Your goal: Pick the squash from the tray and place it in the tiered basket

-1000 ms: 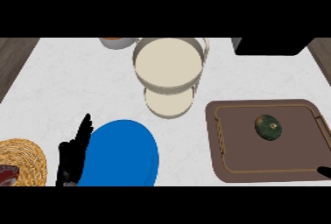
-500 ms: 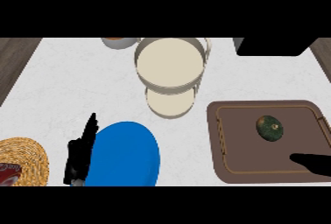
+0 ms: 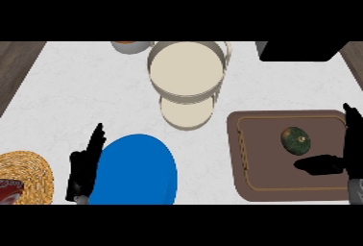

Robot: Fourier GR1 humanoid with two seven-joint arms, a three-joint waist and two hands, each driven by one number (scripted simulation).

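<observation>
Since half a second ago the right hand has risen further over the tray's right edge, and its thumb now reaches leftward across the tray floor. The left hand has barely shifted.

The squash, dark green and round, lies on the brown tray about midway between its left and right edges, nearer the far edge than the near one. The right hand is spread, fingers straight along the tray's right edge, thumb pointing in just below the squash; a strip of tray floor shows between thumb and squash, so they stay apart.

The left hand rests open near the counter's front edge, fingers straight and together, against the left rim of the blue plate. The tiered basket stands near the counter's far edge, only a small gap from the tray. A woven mat sits at the front left corner.
</observation>
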